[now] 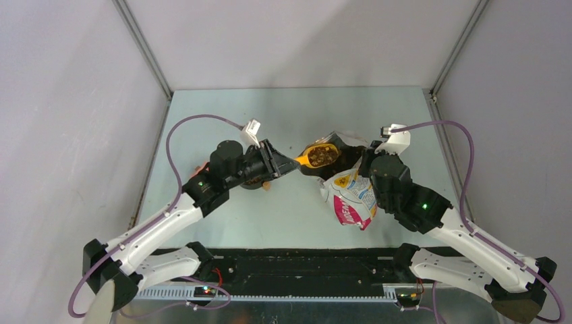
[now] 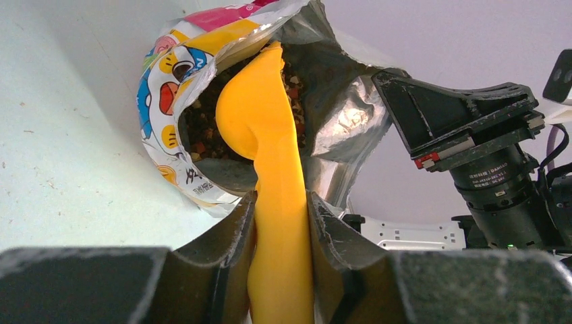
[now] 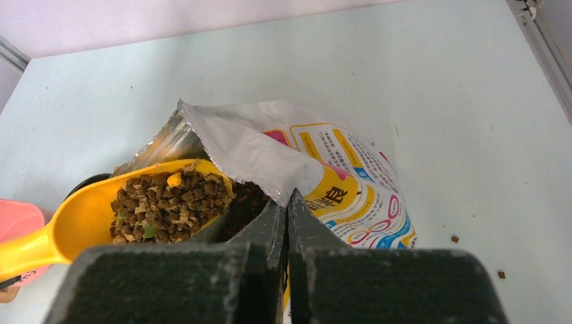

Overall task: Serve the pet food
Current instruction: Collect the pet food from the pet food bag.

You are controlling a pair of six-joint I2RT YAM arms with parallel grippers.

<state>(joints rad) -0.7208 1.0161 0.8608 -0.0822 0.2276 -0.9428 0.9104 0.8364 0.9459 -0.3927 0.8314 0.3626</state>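
The pet food (image 3: 167,206) is brown kibble heaped in a yellow scoop (image 3: 81,219) at the mouth of the printed bag (image 3: 351,189); more kibble shows inside the bag (image 2: 202,131). My left gripper (image 2: 282,209) is shut on the scoop's handle (image 2: 280,223). From above, the loaded scoop (image 1: 318,155) sits at the bag's opening, held by the left gripper (image 1: 284,164). My right gripper (image 3: 288,202) is shut on the bag's upper edge, holding it open. The bag (image 1: 351,196) lies in front of the right arm.
A pink bowl (image 3: 17,226) shows at the left edge of the right wrist view, mostly hidden under the left arm from above (image 1: 202,167). A few loose kibble bits (image 3: 454,238) lie on the table to the right of the bag. Enclosure walls stand on both sides.
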